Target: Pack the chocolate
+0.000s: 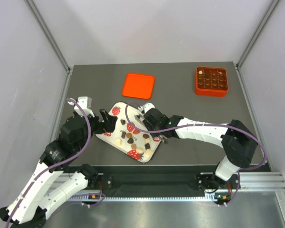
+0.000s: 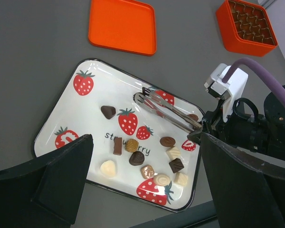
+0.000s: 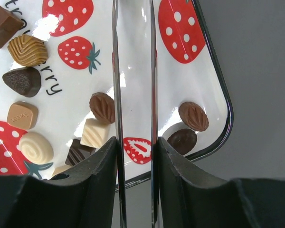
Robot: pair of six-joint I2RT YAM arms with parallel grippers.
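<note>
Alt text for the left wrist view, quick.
Metal tongs, held by the right tool, reach over a white strawberry-print tray scattered with small chocolates. An orange lid and an orange box sit on the grey table beyond.

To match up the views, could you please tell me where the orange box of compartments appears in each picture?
Top external: orange box at the table's far right corner.
Left wrist: top right corner.
Right wrist: not in it.
Shared landmark: the strawberry tray, seen in all three.

A lab test cell: grey table [image 1: 180,102] walled by white panels [image 1: 156,28] (aluminium posts [image 1: 47,33]).
</note>
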